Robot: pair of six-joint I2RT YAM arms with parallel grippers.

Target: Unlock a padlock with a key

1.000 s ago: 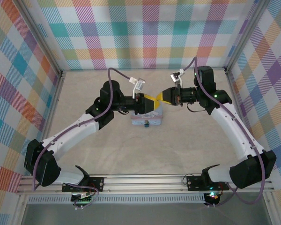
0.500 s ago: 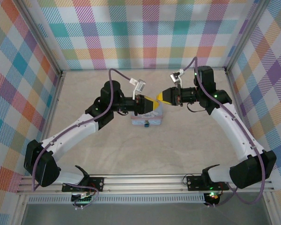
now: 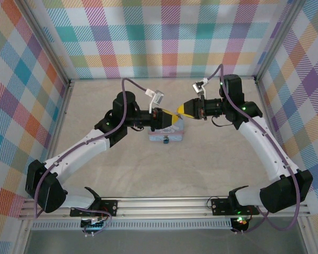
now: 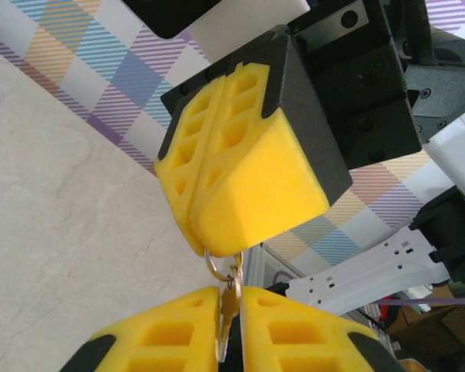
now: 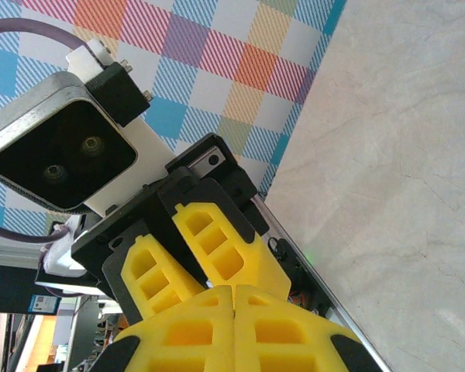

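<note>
Left wrist: key (image 4: 225,328) in left claw (image 4: 229,304)

yellow-fingered left gripper (image 3: 172,118) and right gripper (image 3: 184,110) are meeting tip to tip, a thin brass key (image 4: 226,314) bridging them; a pale blue rectangular tin (image 3: 156,136) is blocking underneath; beige tabletop (image 3: 148,177) is lying open around.

left jaws | pulled back from right jaws | slight gap
</note>
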